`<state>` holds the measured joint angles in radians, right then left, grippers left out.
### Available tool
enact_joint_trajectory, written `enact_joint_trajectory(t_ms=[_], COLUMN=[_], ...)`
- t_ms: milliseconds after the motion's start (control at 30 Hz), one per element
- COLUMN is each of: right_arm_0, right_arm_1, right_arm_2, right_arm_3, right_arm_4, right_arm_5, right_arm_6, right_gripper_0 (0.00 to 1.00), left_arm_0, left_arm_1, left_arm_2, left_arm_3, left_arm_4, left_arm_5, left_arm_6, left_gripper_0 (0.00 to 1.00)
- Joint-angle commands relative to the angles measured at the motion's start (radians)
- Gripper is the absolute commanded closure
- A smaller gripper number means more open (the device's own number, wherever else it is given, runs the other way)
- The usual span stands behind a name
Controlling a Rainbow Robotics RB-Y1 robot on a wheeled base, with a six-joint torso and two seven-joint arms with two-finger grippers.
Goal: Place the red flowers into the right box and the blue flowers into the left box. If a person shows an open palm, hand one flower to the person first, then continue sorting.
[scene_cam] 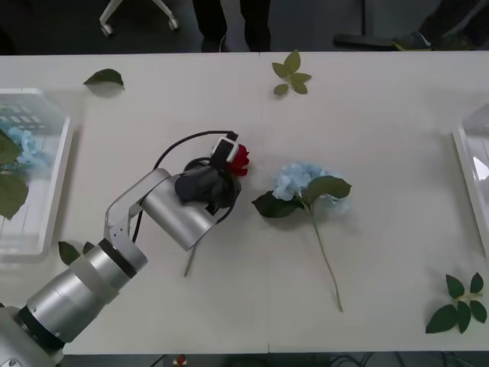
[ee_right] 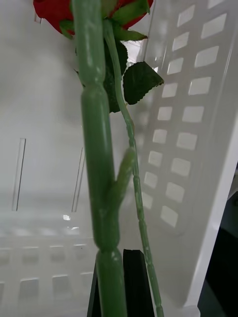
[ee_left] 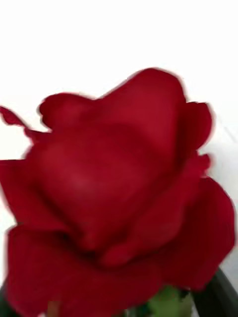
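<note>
At mid-worktop, the left pincer (scene_cam: 226, 164) sits over the red artificial rose (scene_cam: 239, 157), bloom poking out just past its tip; its stem end (scene_cam: 188, 266) trails out from under the arm toward the robot. Left wrist view has the red bloom (ee_left: 119, 198) right up against the lens, and I can't tell whether the fingers are clenched on it or not. Right pincer (ee_right: 121, 285) is clenched on a second red rose's ribbed green plastic stem (ee_right: 96, 148), inside the white perforated plastic box (ee_right: 183, 124), bloom (ee_right: 54, 10) pointing away from the fingers. Pale blue hydrangea with long thin stem (scene_cam: 302, 183) lies just beside the left pincer, untouched on the white worktop (scene_cam: 367, 122). Handling, my read: all very light, stems semi-stiff and ribbed so decent grip; petals soft and crushable. Take hold on the stem just below the bloom, never the head.
</note>
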<state>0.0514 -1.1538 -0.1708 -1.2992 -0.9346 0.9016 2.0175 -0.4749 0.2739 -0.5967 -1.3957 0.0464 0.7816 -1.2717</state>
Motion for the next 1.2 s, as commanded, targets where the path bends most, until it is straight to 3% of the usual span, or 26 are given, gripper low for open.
enact_joint_trajectory(t_ms=[33, 100, 133, 167, 300, 500, 633, 800, 1000, 1200], right_arm_0=[-0.013, -0.013, -0.013, -0.013, -0.013, -0.013, -0.018, -0.018, -0.045, -0.079], right_arm_1=[-0.015, -0.015, -0.015, -0.015, -0.015, -0.015, -0.015, -0.015, -0.018, -0.018], right_arm_2=[0.027, 0.033, 0.036, 0.039, 0.059, 0.06, 0.06, 0.059, 0.02, -0.001], right_arm_3=[0.0, 0.0, 0.0, 0.0, 0.0, 0.0, -0.002, -0.034, -0.137, -0.229], right_arm_4=[0.034, 0.04, 0.046, 0.049, 0.062, 0.059, 0.054, 0.016, -0.105, -0.224], right_arm_5=[-0.03, -0.041, -0.041, -0.041, -0.055, -0.058, -0.058, -0.046, 0.083, 0.197], right_arm_6=[-0.033, -0.036, -0.037, -0.039, -0.045, -0.056, -0.049, -0.045, -0.051, -0.106], right_gripper_0=[1.0, 1.0, 1.0, 1.0, 0.96, 0.5, 0.27, 0.18, 0.11, 0.07], left_arm_0=[-0.017, -0.016, -0.016, -0.016, -0.016, -0.016, -0.011, -0.011, -0.011, -0.013], left_arm_1=[-0.015, -0.015, -0.013, -0.015, -0.013, -0.012, -0.001, 0.021, 0.044, 0.062], left_arm_2=[-0.002, -0.002, -0.002, -0.002, -0.002, 0.002, 0.023, 0.066, 0.156, 0.252], left_arm_3=[0.043, 0.043, 0.043, 0.044, 0.044, 0.027, -0.026, -0.174, -0.368, -0.49], left_arm_4=[-0.01, -0.01, -0.008, -0.003, 0.007, 0.021, 0.053, 0.095, 0.216, 0.365], left_arm_5=[-0.024, -0.024, -0.024, -0.024, -0.022, -0.022, 0.018, 0.188, 0.377, 0.416], left_arm_6=[-0.005, -0.005, -0.003, -0.002, 0.003, 0.026, 0.037, 0.035, 0.026, 0.005], left_gripper_0=[0.56, 0.77, 0.96, 1.0, 1.0, 1.0, 1.0, 1.0, 1.0, 1.0])
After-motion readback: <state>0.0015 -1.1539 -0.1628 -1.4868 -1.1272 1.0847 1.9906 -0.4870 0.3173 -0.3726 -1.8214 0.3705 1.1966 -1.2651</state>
